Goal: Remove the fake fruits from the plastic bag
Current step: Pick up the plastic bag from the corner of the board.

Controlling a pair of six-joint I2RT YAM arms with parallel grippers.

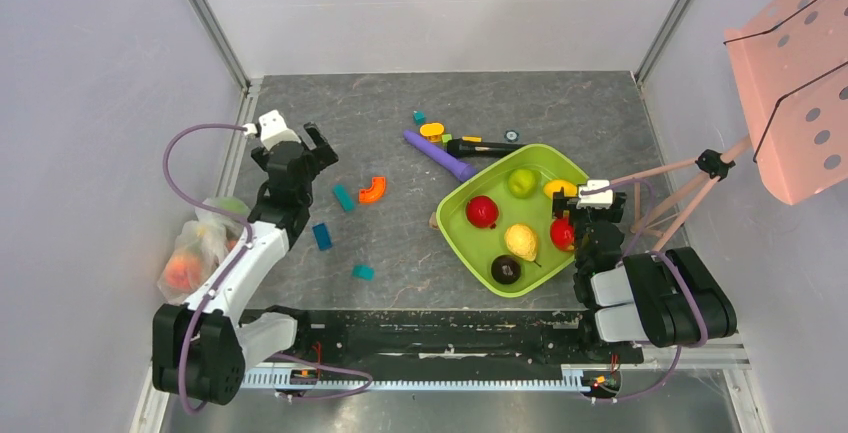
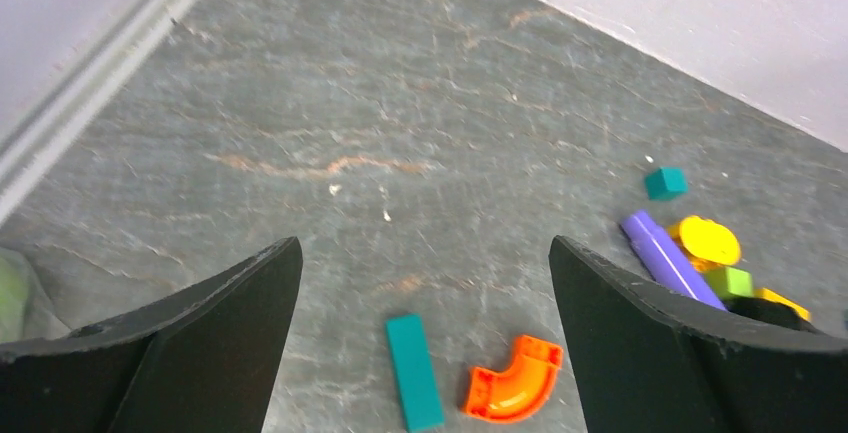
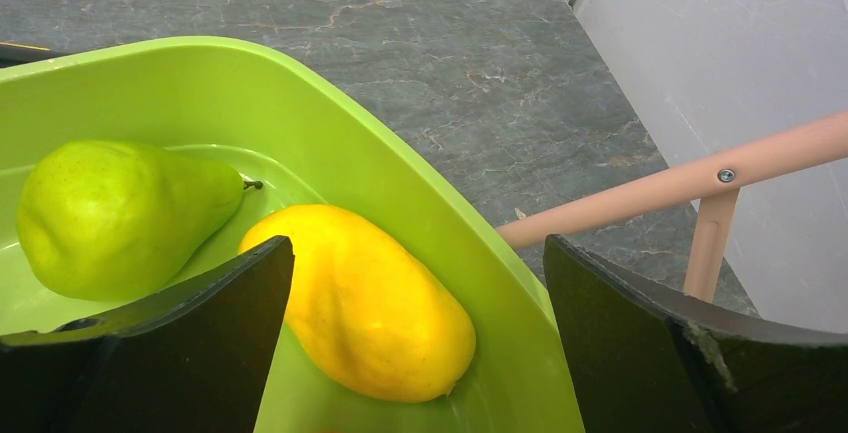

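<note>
The plastic bag (image 1: 198, 250) lies crumpled at the table's left edge beside my left arm, with a green fruit (image 1: 230, 206) and a peach-orange fruit (image 1: 181, 272) inside. My left gripper (image 1: 297, 153) is open and empty, up the table from the bag; in the left wrist view a teal block and an orange curved block show on the table between its fingers. The green tray (image 1: 465, 188) holds a red fruit (image 1: 482, 211), a green pear (image 1: 521, 182), a yellow fruit (image 1: 521, 242) and a dark one (image 1: 506, 270). My right gripper (image 1: 592, 208) is open over the tray's right rim (image 3: 400, 183), above a yellow fruit (image 3: 370, 303) and the green pear (image 3: 110, 213).
A teal block (image 2: 414, 371) and an orange curved block (image 2: 515, 381) lie to the right of my left gripper. A purple stick (image 1: 438, 155) and small coloured blocks (image 1: 432, 131) lie behind the tray. More teal blocks (image 1: 322, 236) lie mid-table. A pink stand (image 1: 690, 178) rises at the right.
</note>
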